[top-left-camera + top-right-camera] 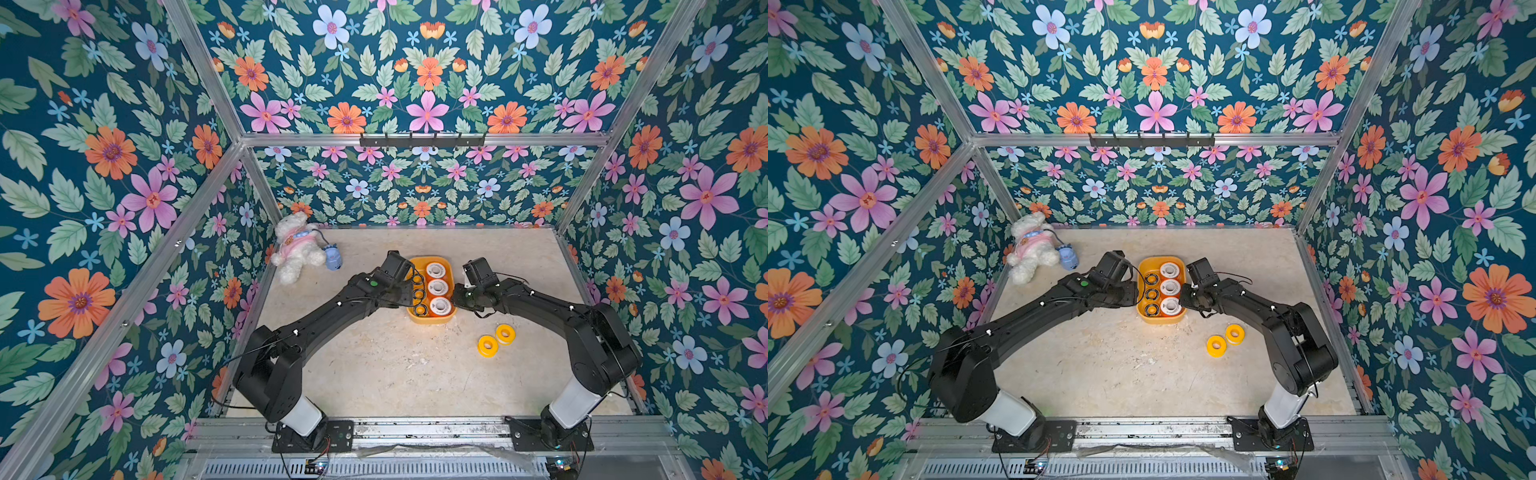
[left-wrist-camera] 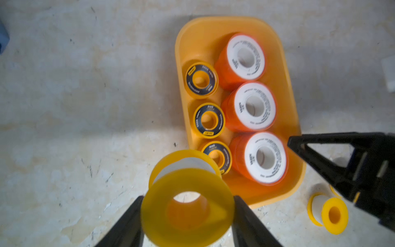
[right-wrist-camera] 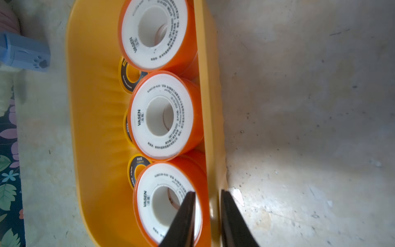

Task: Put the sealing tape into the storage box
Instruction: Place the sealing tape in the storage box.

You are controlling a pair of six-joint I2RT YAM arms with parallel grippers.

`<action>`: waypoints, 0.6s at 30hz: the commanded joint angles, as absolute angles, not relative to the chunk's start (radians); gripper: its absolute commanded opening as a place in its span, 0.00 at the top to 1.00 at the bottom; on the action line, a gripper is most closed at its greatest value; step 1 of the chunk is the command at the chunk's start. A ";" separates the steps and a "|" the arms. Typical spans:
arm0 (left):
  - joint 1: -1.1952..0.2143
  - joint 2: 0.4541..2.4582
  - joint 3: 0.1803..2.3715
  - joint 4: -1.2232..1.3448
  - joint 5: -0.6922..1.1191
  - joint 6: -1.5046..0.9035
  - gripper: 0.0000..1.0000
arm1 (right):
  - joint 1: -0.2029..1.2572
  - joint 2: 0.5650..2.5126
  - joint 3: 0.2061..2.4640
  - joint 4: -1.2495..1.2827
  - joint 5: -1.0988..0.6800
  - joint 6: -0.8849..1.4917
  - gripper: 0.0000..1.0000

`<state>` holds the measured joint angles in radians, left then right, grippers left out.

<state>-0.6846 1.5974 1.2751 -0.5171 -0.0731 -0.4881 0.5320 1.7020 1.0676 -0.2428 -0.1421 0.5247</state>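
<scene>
Left gripper (image 2: 188, 200) grasps yellow spool (image 2: 162, 192); box (image 2: 180, 49) just ahead of it. Right gripper (image 3: 207, 192) clenched on box wall. Risk: little free room, so spool may land on stored spools (image 2: 254, 107) and roll out onto worktop (image 2: 64, 107).

Far-left corner of the table (image 1: 374, 374), I've got a white plush toy (image 1: 293, 249) in a pink top, lying down, with a small blue pouch (image 1: 332, 257) just beside it, paw print on it. Floral walls (image 1: 104, 174) all round, and a black hook rail (image 1: 422, 140) on the back frame bar.
</scene>
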 commanded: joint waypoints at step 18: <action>-0.634 1.953 1.627 -0.431 -0.045 -0.390 0.36 | 0.534 1.712 1.060 -0.214 -0.192 0.514 0.77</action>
